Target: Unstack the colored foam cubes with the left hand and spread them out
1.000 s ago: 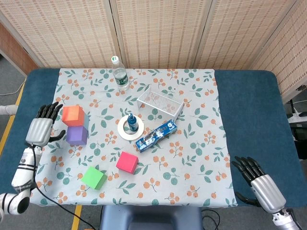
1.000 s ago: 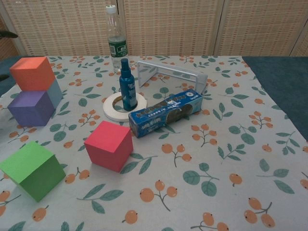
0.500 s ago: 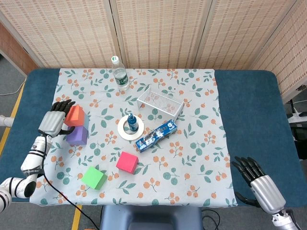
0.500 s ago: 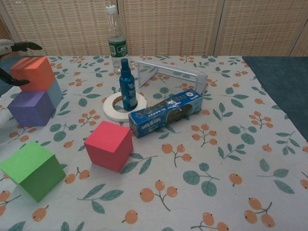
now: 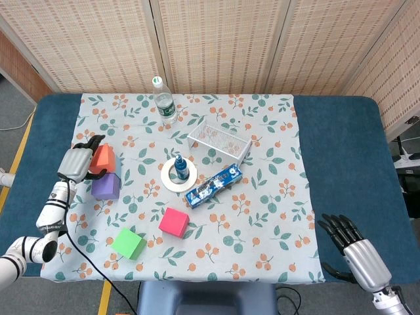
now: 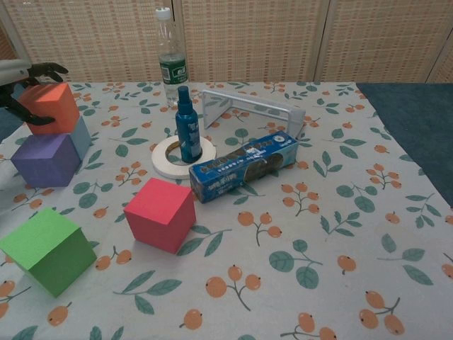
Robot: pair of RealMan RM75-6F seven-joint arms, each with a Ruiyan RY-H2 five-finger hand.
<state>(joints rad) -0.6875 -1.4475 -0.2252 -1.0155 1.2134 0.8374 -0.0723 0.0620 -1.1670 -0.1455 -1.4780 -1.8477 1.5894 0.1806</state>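
Note:
The orange cube [image 5: 105, 157] [image 6: 51, 106] sits on top of the purple cube [image 5: 105, 186] [image 6: 44, 160] and a grey-blue cube [image 6: 82, 134] at the left of the floral cloth. My left hand [image 5: 78, 161] [image 6: 20, 76] grips the orange cube, fingers over its far top edge and thumb on its near face. A green cube [image 5: 128, 243] [image 6: 48, 249] and a pink cube [image 5: 174, 222] [image 6: 160, 214] lie apart nearer the front edge. My right hand [image 5: 357, 253] hangs open off the table's front right corner, holding nothing.
A water bottle [image 5: 163, 102] [image 6: 170, 60] stands at the back. A white wire basket [image 5: 218, 141] [image 6: 251, 106], a blue spray bottle [image 5: 180, 168] [image 6: 187, 134] inside a tape roll [image 5: 167, 182] [image 6: 163, 161], and a blue box [image 5: 213, 186] [image 6: 244, 164] occupy the middle.
My left hand moved in from the table's left edge to the stack and closed its fingers and thumb around the orange cube. The right hand has not moved.

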